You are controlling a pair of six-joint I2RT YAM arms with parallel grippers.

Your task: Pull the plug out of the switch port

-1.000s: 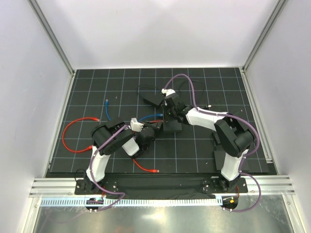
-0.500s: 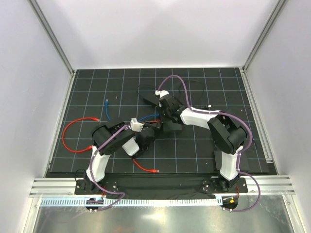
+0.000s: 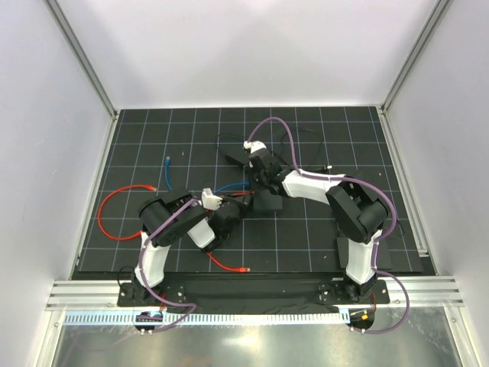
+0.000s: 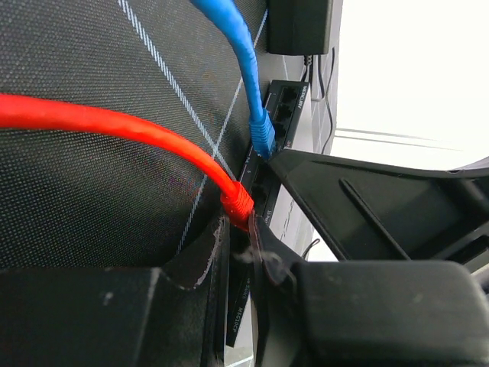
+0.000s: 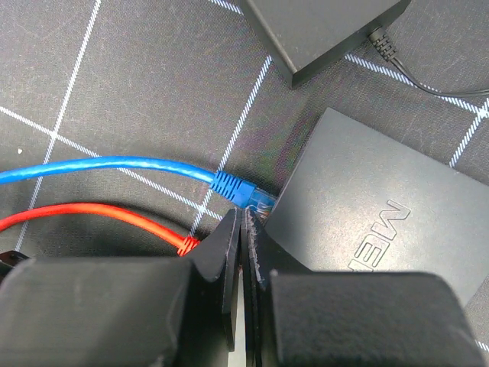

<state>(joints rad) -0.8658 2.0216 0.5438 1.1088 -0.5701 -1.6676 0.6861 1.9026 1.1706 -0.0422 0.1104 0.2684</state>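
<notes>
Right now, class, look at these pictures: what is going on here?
A robot is working at the switch. The left end effector appears to pinch the red plug, which looks not yet out of its port. The right end effector, shut, sits at the switch's port edge beside the blue plug, which is also plugged in.

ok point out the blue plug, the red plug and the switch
blue plug [image 5: 231, 187], right wrist view, on its blue boot
red plug [image 4: 237, 204], left wrist view, on its red boot
switch [image 5: 367, 199], right wrist view, on its flat top face
</notes>
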